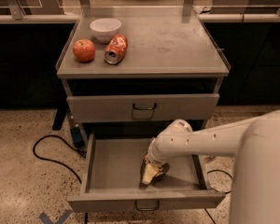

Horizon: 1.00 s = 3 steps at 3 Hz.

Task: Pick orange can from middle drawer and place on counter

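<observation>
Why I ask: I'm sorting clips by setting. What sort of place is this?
Likely a lab or workshop, not a home: a grey metal cabinet, speckled hard floor with a loose cable, long dark benches behind. The gripper is down in the open middle drawer, at the orange can.

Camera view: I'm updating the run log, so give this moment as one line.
phase: pick | middle drawer: open | gripper: down inside it, at orange can | counter: another orange can there
</observation>
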Each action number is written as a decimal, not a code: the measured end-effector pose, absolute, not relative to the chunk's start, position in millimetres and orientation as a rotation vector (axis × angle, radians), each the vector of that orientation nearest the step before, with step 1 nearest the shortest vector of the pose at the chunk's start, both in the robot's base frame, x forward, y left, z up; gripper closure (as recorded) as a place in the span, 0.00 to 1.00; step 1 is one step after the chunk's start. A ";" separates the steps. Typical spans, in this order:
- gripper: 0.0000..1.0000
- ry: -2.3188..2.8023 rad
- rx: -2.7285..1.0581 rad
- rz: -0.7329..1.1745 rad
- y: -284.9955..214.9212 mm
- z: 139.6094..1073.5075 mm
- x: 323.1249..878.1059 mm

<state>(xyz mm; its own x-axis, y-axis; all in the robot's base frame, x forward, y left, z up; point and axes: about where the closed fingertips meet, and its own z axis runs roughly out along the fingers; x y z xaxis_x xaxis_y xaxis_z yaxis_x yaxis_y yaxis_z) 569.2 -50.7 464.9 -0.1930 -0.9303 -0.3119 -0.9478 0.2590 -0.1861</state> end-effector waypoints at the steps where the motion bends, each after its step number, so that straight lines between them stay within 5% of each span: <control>1: 0.00 2.236 -1.733 0.144 -49.2 418.0 549.8; 3: 0.00 2.296 -1.720 0.183 -58.6 396.2 552.3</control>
<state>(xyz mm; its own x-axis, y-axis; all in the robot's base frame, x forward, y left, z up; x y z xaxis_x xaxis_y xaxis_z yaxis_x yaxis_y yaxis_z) 552.3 -58.6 396.2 -0.2616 -0.9220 -0.2855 -0.9556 0.2889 -0.0576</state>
